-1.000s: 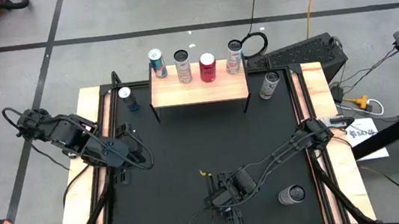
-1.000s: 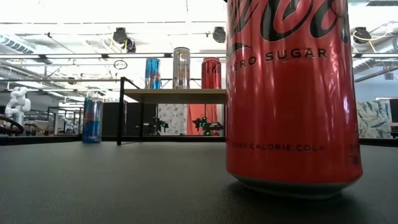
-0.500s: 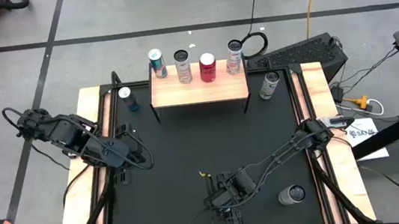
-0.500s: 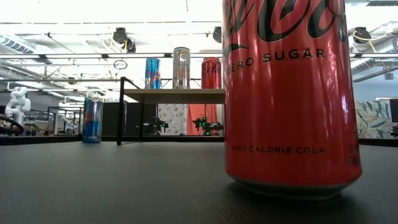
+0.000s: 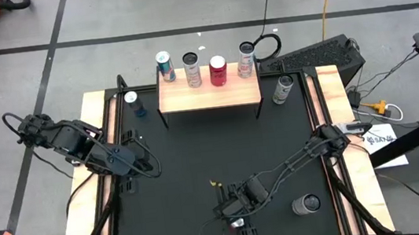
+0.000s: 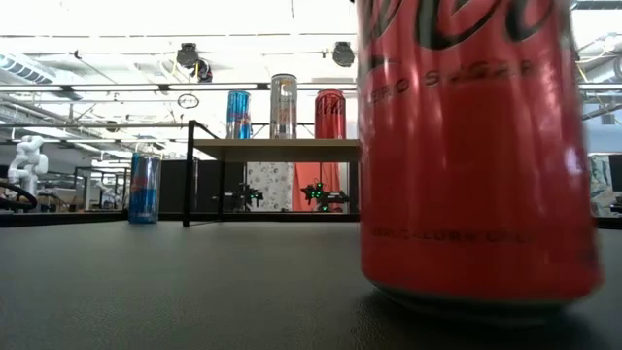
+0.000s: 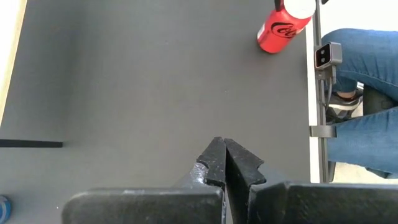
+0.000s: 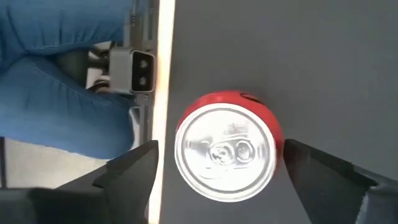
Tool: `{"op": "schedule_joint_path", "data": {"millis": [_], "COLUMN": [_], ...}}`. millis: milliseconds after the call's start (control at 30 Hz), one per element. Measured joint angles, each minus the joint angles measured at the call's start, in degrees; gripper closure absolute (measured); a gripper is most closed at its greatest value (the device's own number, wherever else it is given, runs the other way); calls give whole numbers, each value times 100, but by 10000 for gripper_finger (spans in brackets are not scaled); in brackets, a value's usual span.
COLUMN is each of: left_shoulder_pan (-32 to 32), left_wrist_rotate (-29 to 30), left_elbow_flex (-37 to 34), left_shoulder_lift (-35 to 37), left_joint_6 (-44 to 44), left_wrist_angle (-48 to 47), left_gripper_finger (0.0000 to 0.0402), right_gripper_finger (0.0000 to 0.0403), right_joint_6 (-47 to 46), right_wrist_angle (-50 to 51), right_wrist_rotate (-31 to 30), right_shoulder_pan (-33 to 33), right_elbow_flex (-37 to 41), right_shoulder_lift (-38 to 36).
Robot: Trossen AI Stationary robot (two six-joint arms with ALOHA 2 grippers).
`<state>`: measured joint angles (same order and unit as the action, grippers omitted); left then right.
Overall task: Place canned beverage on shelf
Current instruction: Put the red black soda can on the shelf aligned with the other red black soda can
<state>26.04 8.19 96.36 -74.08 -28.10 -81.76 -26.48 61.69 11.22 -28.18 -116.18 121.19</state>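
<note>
You have eight cans in all. Four stand upright in a row along the far edge of the shelf (image 5: 209, 91), at the top centre of the high view: a blue can (image 5: 165, 66), a silver can (image 5: 191, 69), a red can (image 5: 218, 71) and another silver can (image 5: 245, 59). One blue-and-silver can (image 5: 134, 104) stands on the black table (image 5: 190, 155) just left of the shelf, and one grey can (image 5: 282, 89) just right of it. A seventh, silver can (image 5: 307, 204) sits at the lower right of the table.

The eighth is the red cola can (image 8: 226, 149), upright near the bottom centre of the high view and filling the right half of the low view. Your right gripper (image 8: 217, 163) is over it, fingers spread to either side of the can with a gap showing on only one side.

Your left gripper (image 7: 224, 163) waits at the left side of the table, fingers pressed together on nothing.

One person's legs in blue jeans (image 7: 364, 90) show beyond the table edge.
</note>
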Motion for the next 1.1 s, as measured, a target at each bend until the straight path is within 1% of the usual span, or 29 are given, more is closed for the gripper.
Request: {"op": "schedule_joint_path", "data": {"millis": [367, 433, 533, 1100], "left_shoulder_pan": [0, 0, 1, 0], "left_wrist_rotate": [0, 0, -1, 0], "left_elbow_flex": [0, 0, 0, -2], "left_shoulder_lift": [0, 0, 0, 2], "left_joint_6": [0, -1, 0, -2], "left_wrist_angle": [0, 0, -1, -24], "left_gripper_finger": [402, 402, 402, 402], "right_gripper_finger": [69, 69, 69, 69], "right_joint_6": [-39, -110, -151, -189], "right_wrist_angle": [-22, -14, -20, -116], "right_wrist_rotate": [-353, -313, -52, -67], "right_shoulder_pan": [-4, -6, -8, -44], "right_elbow_flex": [2, 2, 3, 142], "right_shoulder_lift": [19, 46, 107, 155]}}
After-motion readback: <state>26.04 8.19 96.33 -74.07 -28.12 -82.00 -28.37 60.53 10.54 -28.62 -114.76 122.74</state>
